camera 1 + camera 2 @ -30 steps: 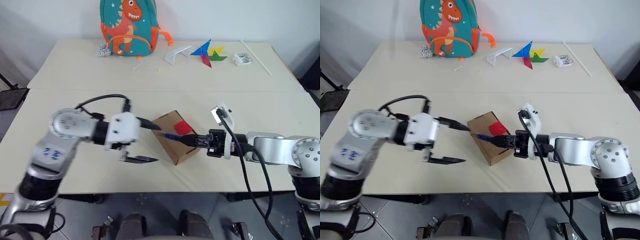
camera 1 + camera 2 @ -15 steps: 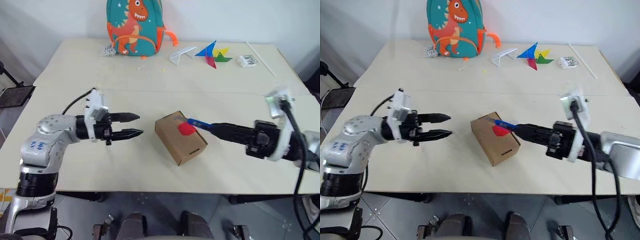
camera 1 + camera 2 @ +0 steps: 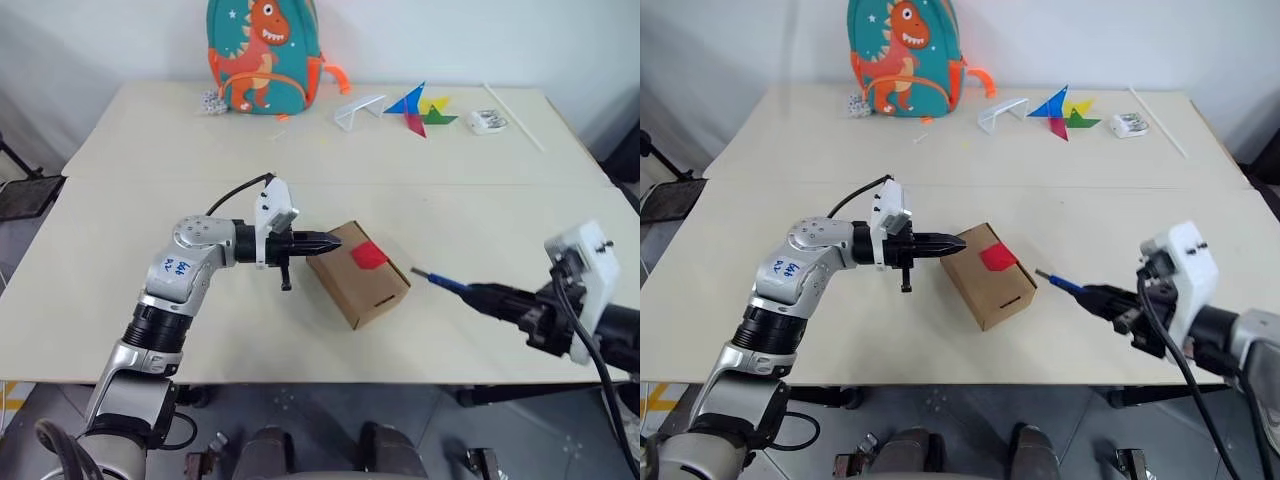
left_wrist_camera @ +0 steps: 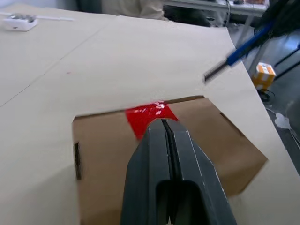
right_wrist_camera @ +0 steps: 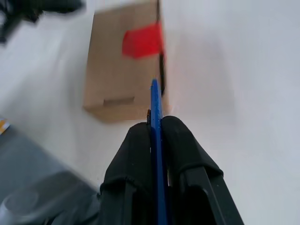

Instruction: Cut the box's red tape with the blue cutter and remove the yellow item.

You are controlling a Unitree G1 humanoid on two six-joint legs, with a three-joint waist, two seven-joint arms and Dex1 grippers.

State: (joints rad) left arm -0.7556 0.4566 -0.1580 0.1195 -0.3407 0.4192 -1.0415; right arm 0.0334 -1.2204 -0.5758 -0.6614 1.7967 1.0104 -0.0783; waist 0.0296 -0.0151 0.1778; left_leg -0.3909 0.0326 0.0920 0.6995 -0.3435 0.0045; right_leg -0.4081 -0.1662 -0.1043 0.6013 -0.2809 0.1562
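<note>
Head views: 1 box (image 3: pixel 358 274) lies mid-table, 1 red tape (image 3: pixel 368 256) patch on top; it looks light, thin cardboard, likely to slide, so brace a side wall. The left gripper (image 3: pixel 328 241), fingers pressed together and empty, is above its left edge.

Left wrist view: the closed tips sit over the box.

Right wrist view: the right gripper (image 5: pixel 157 123) clamps 1 blue cutter (image 5: pixel 155 105), slim and stiff, apart from the box.

counter (image 3: pixel 130 200): beige, seamed | near middle: box (image 3: pixel 357 274) | far edge: dinosaur backpack (image 3: pixel 262 55), pinwheel (image 3: pixel 418 106), white stick (image 3: pixel 515 117)
</note>
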